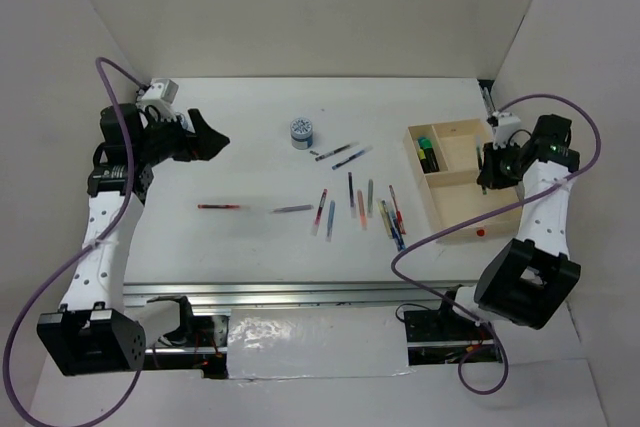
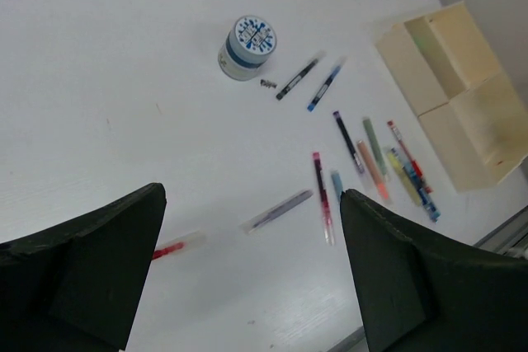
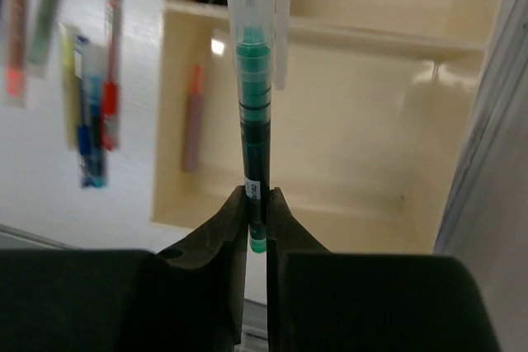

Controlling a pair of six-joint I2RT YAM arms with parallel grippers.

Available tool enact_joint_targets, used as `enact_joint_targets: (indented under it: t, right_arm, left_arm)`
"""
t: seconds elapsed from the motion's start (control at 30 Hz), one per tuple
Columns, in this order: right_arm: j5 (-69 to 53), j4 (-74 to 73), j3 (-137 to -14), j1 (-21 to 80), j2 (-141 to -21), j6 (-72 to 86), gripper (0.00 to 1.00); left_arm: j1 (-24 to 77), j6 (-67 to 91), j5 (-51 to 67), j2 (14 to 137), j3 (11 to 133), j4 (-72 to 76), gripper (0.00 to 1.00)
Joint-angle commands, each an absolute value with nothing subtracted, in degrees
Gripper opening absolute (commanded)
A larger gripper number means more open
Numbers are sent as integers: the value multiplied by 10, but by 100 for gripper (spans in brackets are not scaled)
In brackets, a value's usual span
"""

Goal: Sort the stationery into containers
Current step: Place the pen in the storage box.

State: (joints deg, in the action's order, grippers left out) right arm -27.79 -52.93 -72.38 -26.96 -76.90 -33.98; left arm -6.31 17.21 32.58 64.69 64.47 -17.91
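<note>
Left claw [image 1: 205, 134]: yours is spread wide at the upper left of the top view, with nothing between its fingers [image 2: 115, 245]. White table [image 2: 124, 80] and loose pens show in the gap.
Right claw [image 3: 256, 200]: clenched on the green pen [image 3: 252, 80], which is pinched near its lower end. The pen runs straight up the middle of the wrist view.
Green pen's place: you hold it above the wooden tray [image 3: 346, 35], over a large compartment.
Tray contents: one pinkish pen [image 3: 192, 125] lies in that compartment. Highlighters [image 1: 428, 153] sit in a narrow compartment at the tray's left.
Loose pens [image 1: 352, 197]: scattered at table centre, left of the tray.
Red pen [image 1: 218, 206]: alone, further left.
Pot [image 1: 302, 132]: upright, above the loose pens.
</note>
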Motion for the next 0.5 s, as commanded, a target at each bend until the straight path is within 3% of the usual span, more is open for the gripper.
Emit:
enact_joint_targets:
  t: [0.0,0.2,0.47]
  right_arm:
    - [-209,-568,-676,-270,-773,-457,0]
    - [-161,-495,-600,-246,-785,-433,0]
    - [-143,-442,-601,-200,-861,-338,0]
  left_arm:
    - [-55,94,312,646,657,-221,99]
    - [-54,77,269,659,668,-257,99]
    - [-54,63,254,660,649,-270,99]
